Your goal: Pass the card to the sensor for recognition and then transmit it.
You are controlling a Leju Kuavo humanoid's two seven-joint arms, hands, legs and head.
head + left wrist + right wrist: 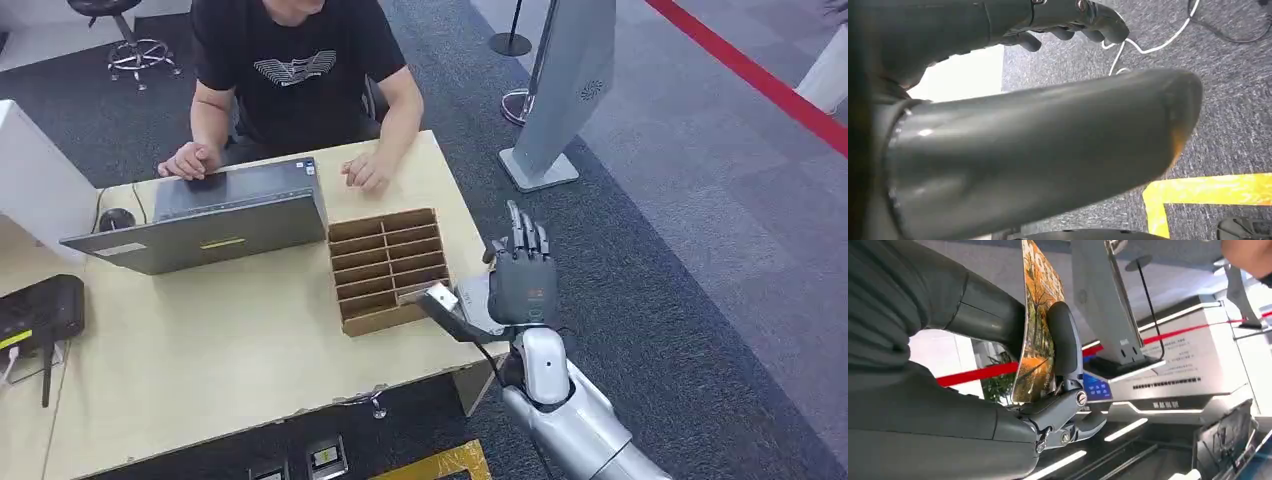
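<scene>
My right hand (522,280) hovers at the table's right edge, fingers pointing away from me. In the right wrist view it pinches a card (1039,325) printed with an autumn tree scene, held upright between the thumb (983,315) and a finger (1065,342). A small grey device (441,299), apparently the sensor, sits at the table edge just left of this hand. My left hand (1068,25) hangs over the dark carpet, holding nothing, its thumb apart from its loosely bent fingers.
A cardboard slot organizer (389,269) stands beside the sensor. A person sits across the table (230,350) with both hands by a grey laptop (205,215). A black router (38,310) lies at the left. A grey kiosk (560,90) stands to the right.
</scene>
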